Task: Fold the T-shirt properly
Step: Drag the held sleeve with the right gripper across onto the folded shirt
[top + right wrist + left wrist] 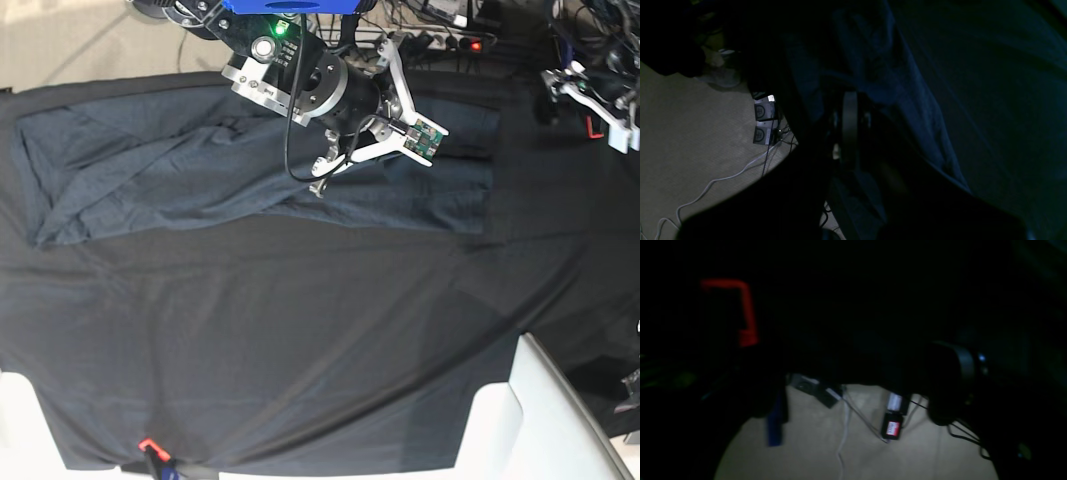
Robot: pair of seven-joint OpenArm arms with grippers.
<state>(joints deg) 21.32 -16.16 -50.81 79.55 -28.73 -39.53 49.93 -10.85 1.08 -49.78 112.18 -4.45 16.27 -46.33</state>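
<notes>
The dark charcoal T-shirt (150,170) lies crumpled lengthwise across the far half of the black table cloth (300,340). One end is near the left edge and the other is near the right. My right gripper (385,115) hangs over the shirt's right part with its jaws shut. The right wrist view shows bluish shirt folds (923,83) close below. My left gripper (588,95) is off the shirt at the table's far right corner. Its jaws do not show clearly, and the left wrist view is nearly black.
White pieces stand at the front right (550,420) and front left (20,420) corners. A red clamp (148,446) grips the front edge, and another red clamp (745,306) shows in the left wrist view. Cables and power boxes (764,123) lie on the beige floor.
</notes>
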